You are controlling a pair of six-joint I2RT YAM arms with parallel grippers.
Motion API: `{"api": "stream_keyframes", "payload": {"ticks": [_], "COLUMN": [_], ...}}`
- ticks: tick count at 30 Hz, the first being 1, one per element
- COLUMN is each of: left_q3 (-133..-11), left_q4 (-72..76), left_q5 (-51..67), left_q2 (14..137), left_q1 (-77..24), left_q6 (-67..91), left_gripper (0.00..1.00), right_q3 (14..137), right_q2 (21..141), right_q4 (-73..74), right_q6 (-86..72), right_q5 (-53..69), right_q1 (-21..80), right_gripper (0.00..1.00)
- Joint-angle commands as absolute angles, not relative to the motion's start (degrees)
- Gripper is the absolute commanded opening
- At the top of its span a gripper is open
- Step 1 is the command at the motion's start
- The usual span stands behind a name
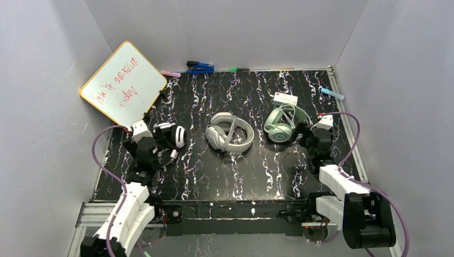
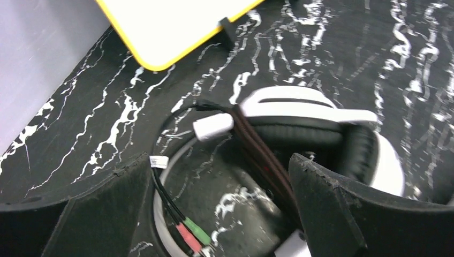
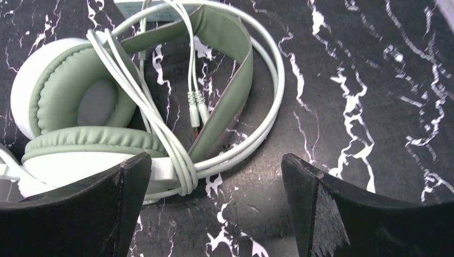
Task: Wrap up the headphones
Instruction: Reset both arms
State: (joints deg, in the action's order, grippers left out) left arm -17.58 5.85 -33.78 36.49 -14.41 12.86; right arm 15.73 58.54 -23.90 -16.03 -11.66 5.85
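**Tool state.** Left tool: jaws spread wide, nothing gripped, hung just over the black-and-white headset. Right tool: likewise released and empty, poised just over the mint-green headset.

**Positions.** Three headsets are laid in a row across the marbled tabletop. The black-and-white one is at the left near the whiteboard, the light grey headset in the middle, and the mint-green one at the right.

**Risks (judged).**
- If the right tool is closed where it hangs, the pale cable could be snagged and its loops dragged off the earcup.
- The two pale plugs are seen lying free inside the headband, so a tug there would likely loosen the wrap.
- On the left, the pink and green plugs and the dark cable bundle lie between the fingers. A pinch on the plugs rather than the cord could slide the whole headset across the smooth tabletop.

**Appearance.**
- Mint-green: cable is gathered in several strands across the cup and band.
- Black-and-white: cord is bunched across the band.
- Grey: cable is seen crossing it, but whether it is wound tight cannot be told from above.
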Motion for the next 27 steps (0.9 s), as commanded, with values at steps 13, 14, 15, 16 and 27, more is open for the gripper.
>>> {"api": "stream_keyframes", "payload": {"ticks": [13,14,15,16,27], "left_q3": [-13.38,-12.68,-12.15,-11.93,-11.75], "left_q4": [42.5,45.17,47.77,50.13,76.76], "left_q5": [-11.58,-10.71,-9.66,-8.42,-5.74], "left_q2": [67.24,68.73,70.31,72.31,96.25], "left_q1": [3.78,3.78,3.78,3.78,-5.83], "left_q6": [7.39,7.38,7.26,6.98,-3.38], "left_gripper": [0.98,0.98,0.99,0.99,0.98], "right_q3": [8.68,9.81,10.03,10.26,14.51], "right_q2": [90.5,89.37,90.81,91.86,91.56], "right_q4": [-80.18,-74.93,-76.42,-78.84,-69.45], "right_q6": [-2.7,-2.93,-2.34,-1.96,-3.98], "right_q5": [-8.33,-7.48,-7.01,-7.4,-10.68], "right_q1": [3.15,3.04,2.99,2.99,2.77], "right_gripper": [0.97,0.98,0.99,0.99,0.99]}}
